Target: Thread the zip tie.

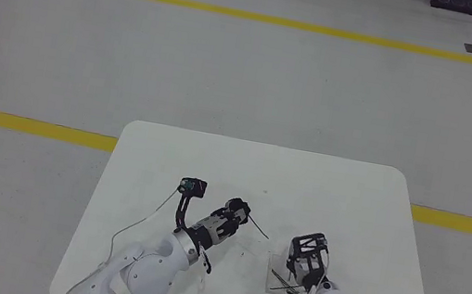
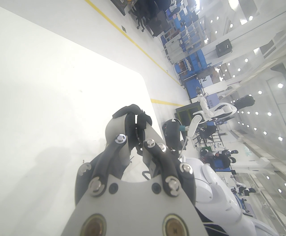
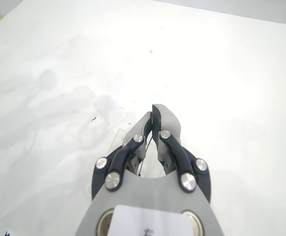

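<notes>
The left gripper [image 1: 240, 212] has its fingers pressed together on a thin black zip tie [image 1: 258, 228], which juts over the white tabletop [image 1: 324, 185] toward the right gripper [image 3: 152, 116] — whose fingers pinch a black strand [image 3: 145, 156]. That wrist's white label [image 3: 143, 221] is unreadable — print cut off.

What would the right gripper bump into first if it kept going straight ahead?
Most likely just the bare white table. The right gripper, shut on a thin black zip tie, tilts down toward it, and nothing else lies ahead, though how far is hard to judge.
</notes>
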